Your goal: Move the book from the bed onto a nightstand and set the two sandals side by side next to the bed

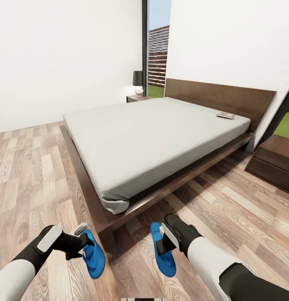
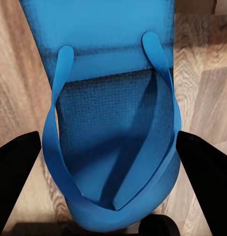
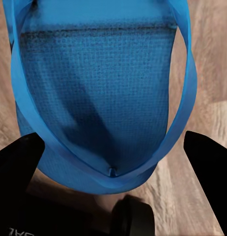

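Two bright blue sandals are held low over the wood floor at the bed's foot corner. My left gripper [image 1: 85, 241] is shut on the left sandal [image 1: 95, 258]; in the left wrist view its black fingers [image 2: 17, 169] press both edges of that sandal [image 2: 113, 98]. My right gripper [image 1: 162, 244] is shut on the right sandal [image 1: 164, 261], whose sole [image 3: 98, 88] sits between the fingers [image 3: 207, 162]. The book [image 1: 225, 114] lies on the bed [image 1: 144, 138] near the headboard. One nightstand [image 1: 138, 98] stands at the far side, another nightstand [image 1: 274, 161] at the right.
A dark-shaded lamp [image 1: 138, 82] stands on the far nightstand. The bed's dark frame corner [image 1: 106, 223] juts out between my two arms. Wood-plank floor [image 1: 31, 175] stretches to the left of the bed and to its right [image 1: 228, 200]. A tall window [image 1: 158, 50] is behind.
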